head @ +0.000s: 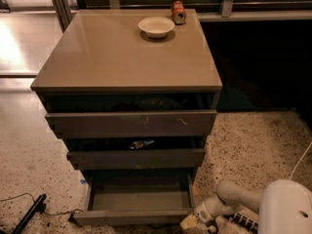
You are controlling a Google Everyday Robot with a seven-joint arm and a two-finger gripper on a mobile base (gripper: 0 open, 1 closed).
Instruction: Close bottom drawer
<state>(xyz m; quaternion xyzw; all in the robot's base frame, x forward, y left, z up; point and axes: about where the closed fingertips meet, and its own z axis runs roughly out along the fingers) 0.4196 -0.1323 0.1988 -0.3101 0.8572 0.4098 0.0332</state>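
The bottom drawer [139,216] of the taupe cabinet [126,57] stands pulled far out, its shallow flat tray bare and its dark grey-brown front near the lower frame edge. The middle drawer [136,158] and the widest top drawer [131,123] are each pulled out a little. My gripper [192,223] sits low at the bottom drawer's right front corner, at the end of the white arm [234,199] that reaches in from the lower right.
A white bowl [156,27] and an orange can [178,12] stand on the cabinet top at the back. A small object [141,144] lies in the middle drawer. A black cable and rod [29,213] lie on the speckled floor at left. A dark wall is at right.
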